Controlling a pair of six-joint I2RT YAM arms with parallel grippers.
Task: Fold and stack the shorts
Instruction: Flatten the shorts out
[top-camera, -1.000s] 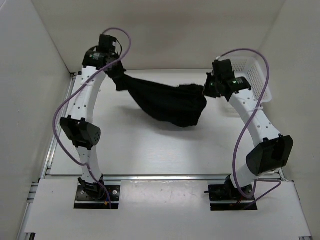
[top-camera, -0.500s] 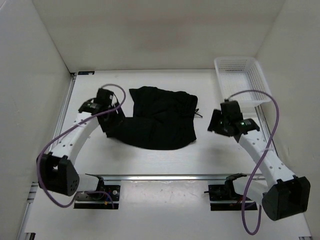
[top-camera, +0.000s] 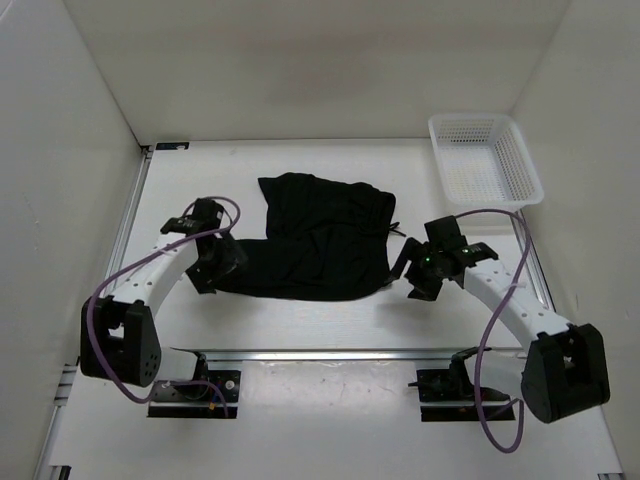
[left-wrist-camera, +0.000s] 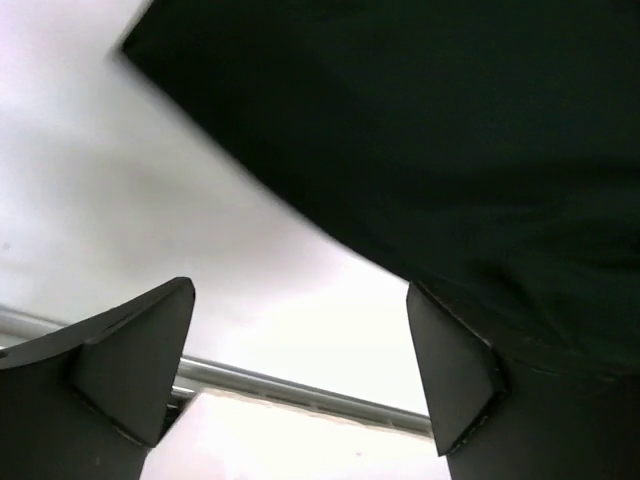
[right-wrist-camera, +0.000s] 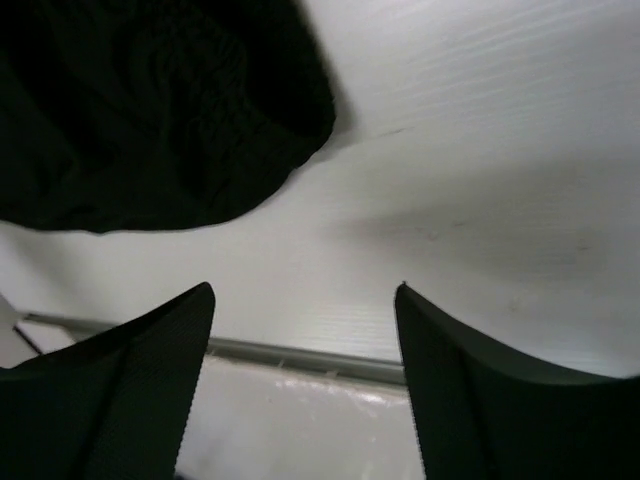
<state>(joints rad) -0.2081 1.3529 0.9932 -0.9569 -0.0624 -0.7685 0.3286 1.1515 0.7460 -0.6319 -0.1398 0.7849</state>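
Left tool (left-wrist-camera: 300, 300) and right tool (right-wrist-camera: 305, 287), jaws apart and holding nothing, flank the near corners of the shorts (top-camera: 320, 240), which lie spread around the middle of the surface (top-camera: 300, 318).

Black two-finger right gripper (right-wrist-camera: 305, 290) above the white table (right-wrist-camera: 480, 150)
Its fingers stood spread over bare tabletop; rumpled black fabric shorts (right-wrist-camera: 150, 110) lay apart, upper left.

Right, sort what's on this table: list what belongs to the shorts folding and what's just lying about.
For the job: the black shorts, lying on the table; left gripper and right gripper, both open, either side of them.
Lying about: the white mesh basket, far right corner.
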